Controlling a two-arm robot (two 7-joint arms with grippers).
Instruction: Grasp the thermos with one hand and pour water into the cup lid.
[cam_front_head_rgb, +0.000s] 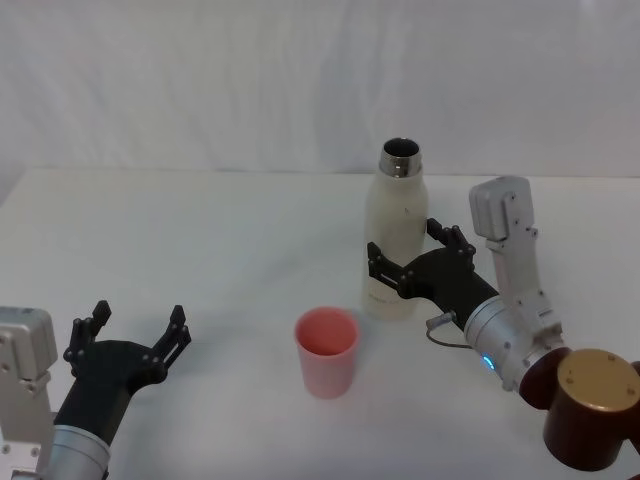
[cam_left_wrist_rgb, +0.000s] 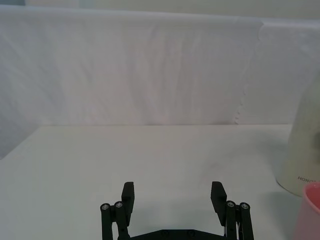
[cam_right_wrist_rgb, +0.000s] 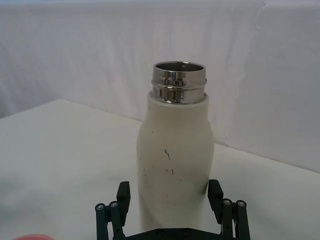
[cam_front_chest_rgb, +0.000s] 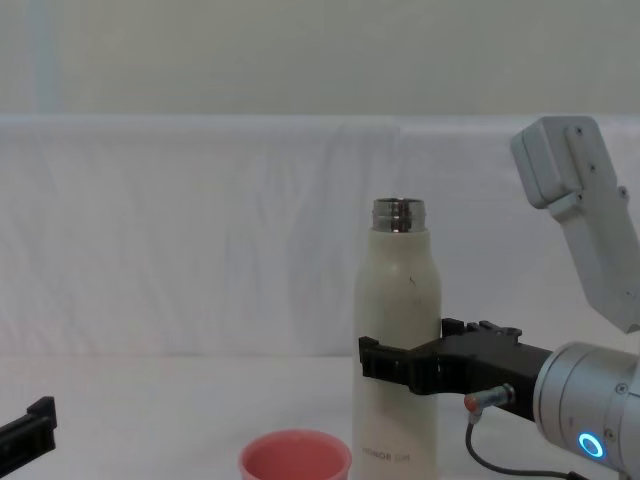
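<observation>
White counter (cam_front_head_rgb: 200, 230), white backdrop: your thermos (cam_front_head_rgb: 396, 235) stands upright right of centre, the cup lid (cam_front_head_rgb: 326, 351) just below-left of it.
Right gripper (cam_front_head_rgb: 410, 258) straddles the thermos, fingers spread; left gripper (cam_front_head_rgb: 130, 330) rests open, lower left.

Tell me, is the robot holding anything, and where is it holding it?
The right end effector has its fingers around the lower body of the thermos, but contact isn't clear. The left end effector is open, holding nothing.
</observation>
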